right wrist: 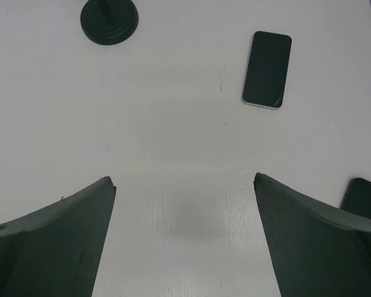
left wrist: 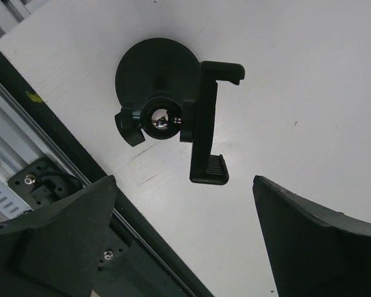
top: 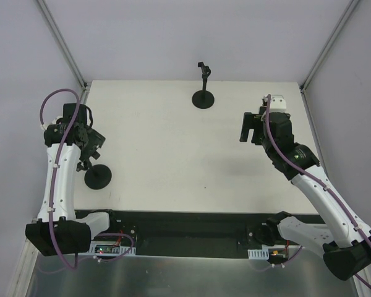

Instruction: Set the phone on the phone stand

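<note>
The phone [right wrist: 267,70], a flat black slab with a pale edge, lies flat on the white table, ahead and to the right of my right gripper [right wrist: 184,180], which is open and empty. In the top view the right gripper [top: 247,127] hovers at the right, and I cannot make out the phone there. One phone stand [top: 98,176] stands at the near left. Its clamp cradle [left wrist: 208,124] and round base [left wrist: 153,67] show under my left gripper [left wrist: 184,179], which is open and empty above it [top: 88,148].
A second phone stand [top: 203,94] stands at the back centre; its base also shows in the right wrist view [right wrist: 109,21]. A dark shape [right wrist: 362,198] shows at that view's right edge. A black rail [left wrist: 80,179] runs along the table's near edge.
</note>
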You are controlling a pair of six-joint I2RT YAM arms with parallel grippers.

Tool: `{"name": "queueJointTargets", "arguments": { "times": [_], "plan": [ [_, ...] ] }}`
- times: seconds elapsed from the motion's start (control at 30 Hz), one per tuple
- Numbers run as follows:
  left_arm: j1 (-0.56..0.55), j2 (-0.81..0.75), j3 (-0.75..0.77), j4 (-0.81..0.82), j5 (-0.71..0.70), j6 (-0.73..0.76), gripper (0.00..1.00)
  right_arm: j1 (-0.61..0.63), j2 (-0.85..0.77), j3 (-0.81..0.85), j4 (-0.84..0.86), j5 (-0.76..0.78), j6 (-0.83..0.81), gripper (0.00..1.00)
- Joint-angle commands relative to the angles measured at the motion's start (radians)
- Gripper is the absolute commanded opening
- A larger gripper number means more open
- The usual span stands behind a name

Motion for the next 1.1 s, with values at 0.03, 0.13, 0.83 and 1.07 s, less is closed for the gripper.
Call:
{"name": "queueJointTargets", "arguments": {
  "times": [0.03,0.13,0.83,1.07],
  "plan": [
    [0.006,0.015,0.017,-0.024,0.02,-0.112,0.84,0.006,-0.014,0.0,0.012,0.05,0.002,0.97],
    [0.006,-0.001,-0.009,-0.011,-0.001,-0.139,0.74,0.006,-0.009,-0.003,0.012,0.071,0.005,0.97],
    [0.031,-0.021,-0.116,0.127,-0.018,-0.135,0.43,0.006,0.018,0.002,-0.003,0.059,-0.018,0.97],
    [0.034,-0.032,-0.139,0.165,0.02,-0.057,0.04,0.005,0.026,0.004,-0.003,0.067,-0.025,0.97]
  ]
}}
